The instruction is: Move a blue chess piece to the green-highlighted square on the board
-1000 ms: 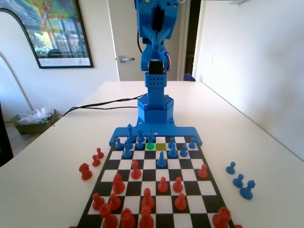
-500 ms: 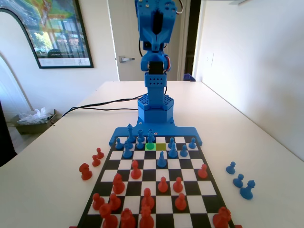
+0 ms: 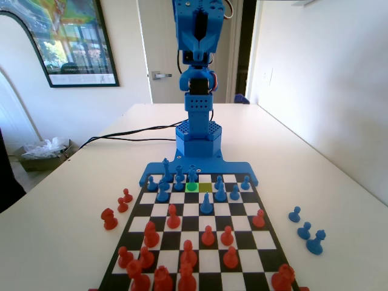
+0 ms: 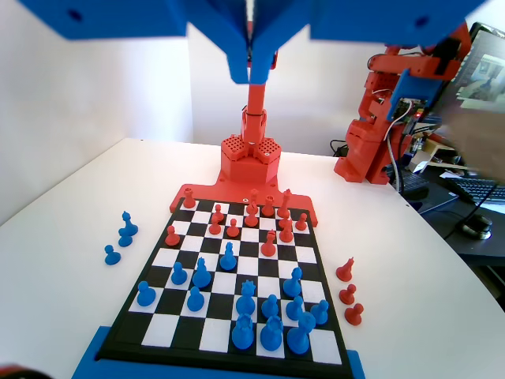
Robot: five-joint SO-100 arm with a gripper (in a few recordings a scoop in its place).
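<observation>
My tool (image 4: pixel 251 67) hangs at the top centre of the wrist view, its 2 jaws pressed together with nothing between them, high above the board (image 4: pixel 158 309). In the fixed view my arm (image 3: pixel 195 73) stands raised at the upper centre of the frame. That view marks the green-highlighted square (image 3: pixel 192 187) in the board's far rows; a short blue chess piece (image 3: pixel 193 176) stands on the square just behind it, toward my base. The wrist view shows the squares plain black and white. On the desk (image 3: pixel 339 200), 3 blue pieces (image 3: pixel 305 231) sit at lower right. No writing is legible.
</observation>
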